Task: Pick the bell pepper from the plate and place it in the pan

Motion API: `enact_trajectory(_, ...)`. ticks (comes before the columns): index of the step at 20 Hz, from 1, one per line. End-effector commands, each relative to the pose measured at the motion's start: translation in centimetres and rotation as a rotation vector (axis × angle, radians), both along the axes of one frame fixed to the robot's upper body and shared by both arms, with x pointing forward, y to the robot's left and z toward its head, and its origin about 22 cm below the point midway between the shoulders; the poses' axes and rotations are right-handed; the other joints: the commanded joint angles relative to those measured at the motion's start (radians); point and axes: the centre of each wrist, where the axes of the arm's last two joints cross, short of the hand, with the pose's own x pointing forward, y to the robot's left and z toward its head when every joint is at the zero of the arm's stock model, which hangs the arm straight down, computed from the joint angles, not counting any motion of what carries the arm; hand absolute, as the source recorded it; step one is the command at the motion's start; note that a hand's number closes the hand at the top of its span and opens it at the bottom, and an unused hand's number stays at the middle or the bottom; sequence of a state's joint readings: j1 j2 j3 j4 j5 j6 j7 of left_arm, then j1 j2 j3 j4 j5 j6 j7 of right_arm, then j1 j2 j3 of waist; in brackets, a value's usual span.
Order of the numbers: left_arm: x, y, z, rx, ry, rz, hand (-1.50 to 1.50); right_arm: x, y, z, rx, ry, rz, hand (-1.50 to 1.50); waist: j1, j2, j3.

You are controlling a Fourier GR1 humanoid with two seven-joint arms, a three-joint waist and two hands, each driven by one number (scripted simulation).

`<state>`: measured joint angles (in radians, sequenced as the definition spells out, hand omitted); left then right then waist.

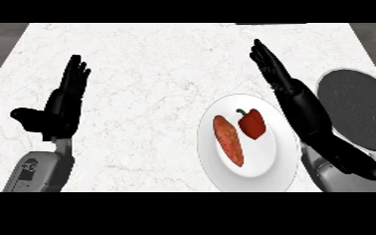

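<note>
White marble with faint veining makes up the worktop [161,79], which fills nearly the whole view; a dark strip of the room shows past its left and right edges. A white plate [253,172] sits toward the near right, carrying the red bell pepper [252,123] with its green stem and, just beside it on the left, an orange sweet potato [228,140]. The dark pan [352,104] lies at the right edge, partly cut off. Between plate and pan the right hand [273,69] rises with fingers straight, holding nothing. The left hand [62,102] rests at the left, fingers up and apart. The middle and far worktop lie bare between them.
</note>
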<state>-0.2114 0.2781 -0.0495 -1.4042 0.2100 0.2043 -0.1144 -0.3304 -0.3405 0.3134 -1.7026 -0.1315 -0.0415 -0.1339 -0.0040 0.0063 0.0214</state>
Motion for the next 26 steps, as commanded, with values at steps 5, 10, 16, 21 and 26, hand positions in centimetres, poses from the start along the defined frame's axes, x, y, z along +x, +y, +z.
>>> enact_trajectory(5,-4.8,-1.2,-6.9,-0.171,0.352,0.128,0.00,-0.1,-3.7,-4.6,0.102,0.354,-0.139,1.50,0.012,0.000,-0.021)
enact_trajectory(10,-7.0,-1.6,-8.7,-0.249,0.465,0.162,0.00,-4.7,-4.6,-7.5,-0.185,0.056,-0.421,-1.50,-0.037,-0.020,-0.022)
enact_trajectory(16,-7.4,-1.7,-8.3,-0.242,0.464,0.148,0.00,-11.6,-0.8,-10.7,-0.255,-0.004,-0.550,-1.50,-0.018,-0.013,-0.023)
enact_trajectory(21,-7.2,-1.5,-7.4,-0.251,0.460,0.124,0.00,-11.8,-1.8,-9.2,-0.392,0.020,-0.686,-1.50,-0.003,-0.009,-0.023)
enact_trajectory(26,-6.5,-0.7,-6.9,-0.247,0.467,0.123,0.00,-7.7,0.2,-4.8,-0.488,0.078,-0.734,-1.50,0.011,-0.006,-0.024)
